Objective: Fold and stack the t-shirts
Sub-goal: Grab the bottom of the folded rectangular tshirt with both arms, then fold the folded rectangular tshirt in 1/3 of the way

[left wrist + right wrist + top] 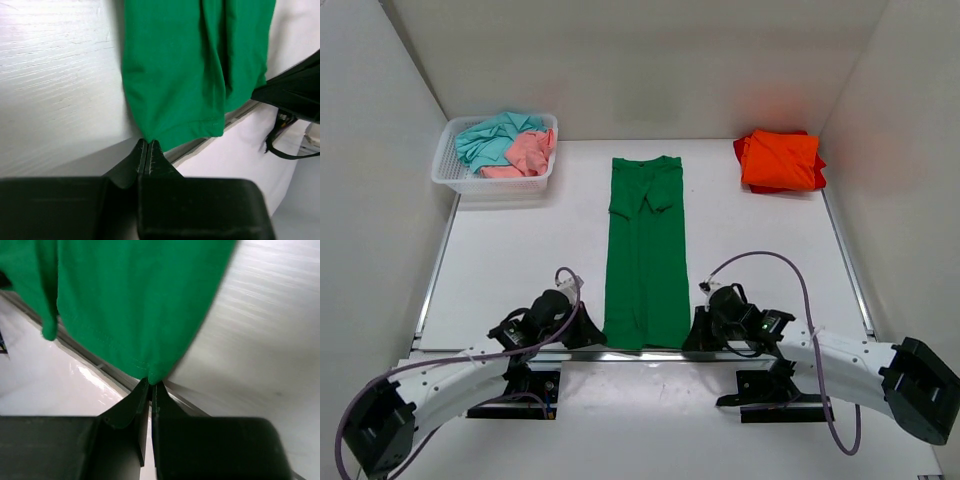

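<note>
Two grippers hold the near hem of a green t-shirt (645, 260), a long strip on the tabletop (520, 260) running away from them: left gripper (596, 340) at one corner, right gripper (694, 340) at the other. An orange t-shirt (780, 160) lies folded far beyond the right gripper. A basket (450, 178) far beyond the left one holds a teal t-shirt (488, 140) and a pink t-shirt (528, 152).

Left wrist: the left gripper (148, 142) is clamped on the green t-shirt (175, 75) at its stitched corner.

Right wrist: the right gripper (151, 385) likewise pinches the green t-shirt (135, 300).

The cloth looks light, limp and slippery; hem corners seem the surest hold. No brand, label or writing is legible.
</note>
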### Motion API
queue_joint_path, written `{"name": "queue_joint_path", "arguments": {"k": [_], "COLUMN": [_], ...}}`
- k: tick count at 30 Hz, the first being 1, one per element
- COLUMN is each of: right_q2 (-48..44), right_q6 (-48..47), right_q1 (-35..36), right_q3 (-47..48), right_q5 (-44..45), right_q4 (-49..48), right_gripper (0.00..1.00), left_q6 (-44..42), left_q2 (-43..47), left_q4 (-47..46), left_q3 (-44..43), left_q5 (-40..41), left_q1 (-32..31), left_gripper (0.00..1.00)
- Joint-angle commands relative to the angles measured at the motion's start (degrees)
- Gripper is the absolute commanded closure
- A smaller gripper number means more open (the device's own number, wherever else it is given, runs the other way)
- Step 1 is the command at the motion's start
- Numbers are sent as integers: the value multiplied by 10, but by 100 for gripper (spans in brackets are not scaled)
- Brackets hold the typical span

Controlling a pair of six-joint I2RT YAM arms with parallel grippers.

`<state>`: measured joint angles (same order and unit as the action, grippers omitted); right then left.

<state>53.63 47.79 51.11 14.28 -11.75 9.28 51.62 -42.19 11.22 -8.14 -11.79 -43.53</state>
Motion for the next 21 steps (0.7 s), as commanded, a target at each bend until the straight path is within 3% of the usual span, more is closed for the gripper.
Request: {"name": "queue_joint_path", "arguments": {"k": [1,5,7,13,21], "right_q2": [-14,23,68,193,384], "right_q6": [-36,-138,-190,-268,-341], "right_q1": [-41,-153,-177,-274,-331], "right_q3": [22,103,158,295,503], "right_q5": [-42,-159,-175,-203,-202], "right_q4": [65,86,105,127,166], "right_gripper": [100,100,100,100,100], "left_q6": [-4,-59,-96,-154,-205], "left_q2": [23,-62,-113,-281,-481], "left_q4": [51,57,54,32,26], "left_q3": [-19,-112,-174,-301,-489], "left_q5": [-20,-52,-67,-106,-128], "left_q1": [26,70,101,189,251], "left_gripper": [100,100,100,100,100]}}
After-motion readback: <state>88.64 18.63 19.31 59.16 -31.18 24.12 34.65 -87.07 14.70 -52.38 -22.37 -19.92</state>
